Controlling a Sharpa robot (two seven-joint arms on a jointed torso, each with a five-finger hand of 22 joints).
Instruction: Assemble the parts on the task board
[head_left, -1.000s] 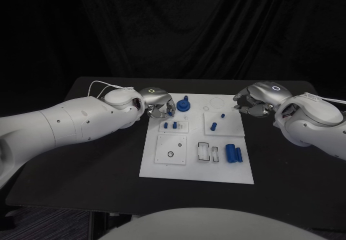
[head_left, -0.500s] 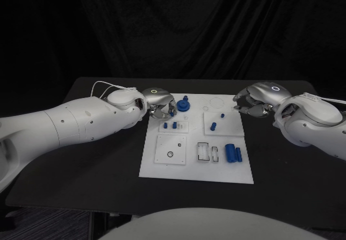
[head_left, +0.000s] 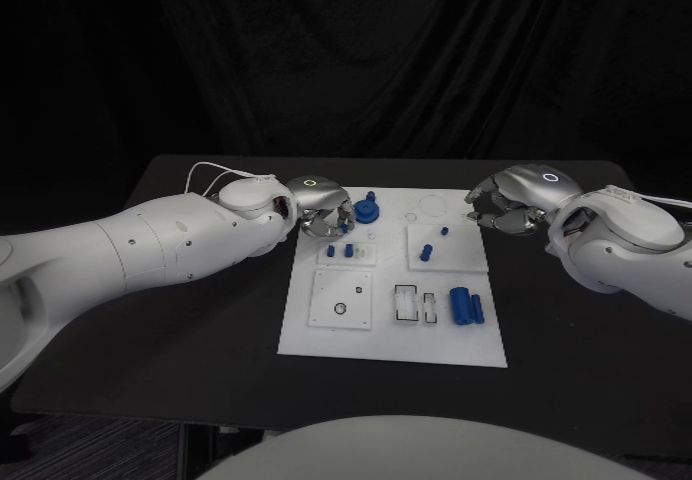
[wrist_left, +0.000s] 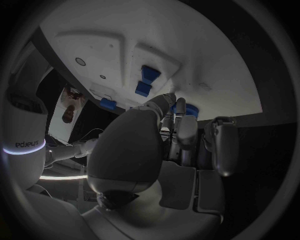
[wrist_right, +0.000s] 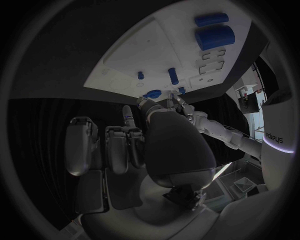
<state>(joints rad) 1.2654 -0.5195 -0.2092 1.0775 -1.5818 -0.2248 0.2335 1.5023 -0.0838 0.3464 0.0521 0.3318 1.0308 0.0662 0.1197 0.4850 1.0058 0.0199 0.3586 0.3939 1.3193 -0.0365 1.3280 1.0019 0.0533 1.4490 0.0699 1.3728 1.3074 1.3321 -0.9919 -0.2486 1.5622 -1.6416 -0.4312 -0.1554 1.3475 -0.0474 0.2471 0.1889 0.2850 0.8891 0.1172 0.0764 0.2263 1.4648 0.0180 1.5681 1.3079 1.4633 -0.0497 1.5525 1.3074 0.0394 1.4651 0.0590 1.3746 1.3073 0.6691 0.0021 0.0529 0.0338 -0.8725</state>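
Observation:
The white task board (head_left: 392, 330) lies mid-table. At its far left stands a blue round part (head_left: 369, 210) with a peg on top. My left hand (head_left: 323, 208) is right beside it, fingers curled toward it; the fingertips (wrist_left: 177, 107) hold a small blue peg, short of the blue round part (wrist_left: 187, 110). My right hand (head_left: 505, 208) hovers at the board's far right edge, fingers curled in on nothing (wrist_right: 125, 142). Small blue pegs (head_left: 339, 251) stand in a plate near the left hand.
Two more blue pegs (head_left: 428, 253) stand in the right plate, and two blue cylinders (head_left: 463, 305) lie nearer me on the right. Empty sockets (head_left: 343, 300) sit in the near-left plate. Black table (head_left: 188, 330) surrounds the board.
My left hand has edged slightly right, closer to the blue round part. The right hand and the parts on the board have stayed put.

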